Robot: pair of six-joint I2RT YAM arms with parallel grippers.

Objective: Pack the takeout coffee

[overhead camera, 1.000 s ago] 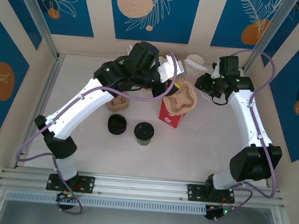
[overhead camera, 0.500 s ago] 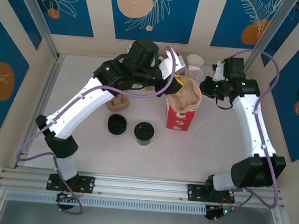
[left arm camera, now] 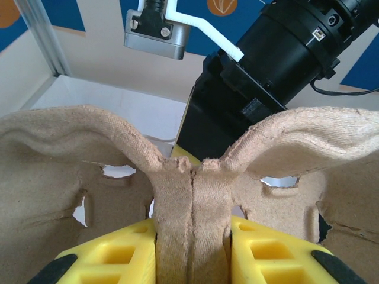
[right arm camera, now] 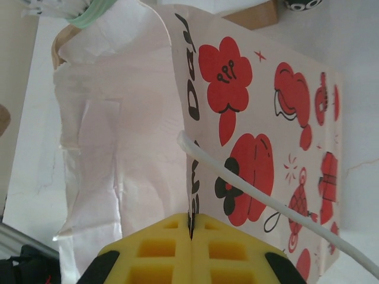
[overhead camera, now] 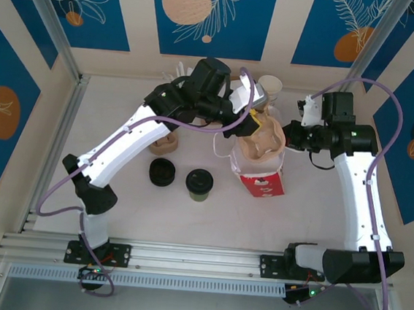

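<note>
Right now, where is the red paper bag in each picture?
Top external: the bag sits right of centre, cardboard tray at its mouth.
Left wrist: I cannot make it out behind the tray.
Right wrist: across the middle, rim pinched by the right gripper.
Shared landmark: the right gripper.

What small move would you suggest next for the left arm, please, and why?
Probably lower the left tool a little, easing the pulp cup carrier down into the red bag. It is shut on the carrier's centre ridge at the bag's mouth, the right tool pinches the bag's wall, and the takeout coffee stands on the table.
</note>
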